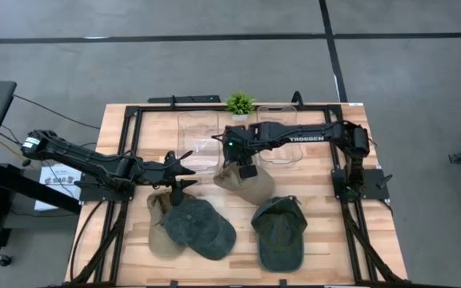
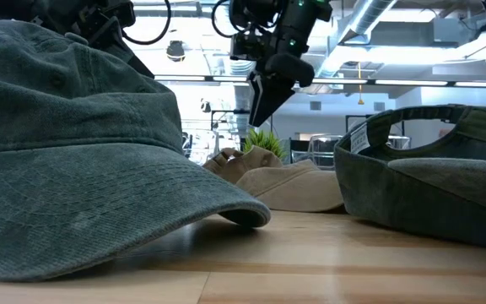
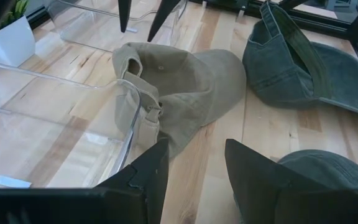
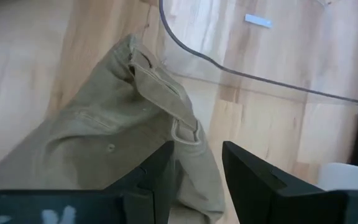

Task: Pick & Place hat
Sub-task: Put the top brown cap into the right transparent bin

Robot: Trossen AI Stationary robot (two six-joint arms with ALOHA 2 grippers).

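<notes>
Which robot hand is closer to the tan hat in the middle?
The right gripper: it hangs open just above the tan hat's back strap. The left gripper sits open off to the side, by the dark green hat.

Wooden table, light planks, black frame along the edges. Lying on it: tan hat near the middle, touching the corner of a clear bin; second clear bin beside the first, toward the far edge. Small plant in a white pot (far edge, between the bins). Near edge: dark green hat overlapping another tan hat; olive hat upturned, apart.
</notes>
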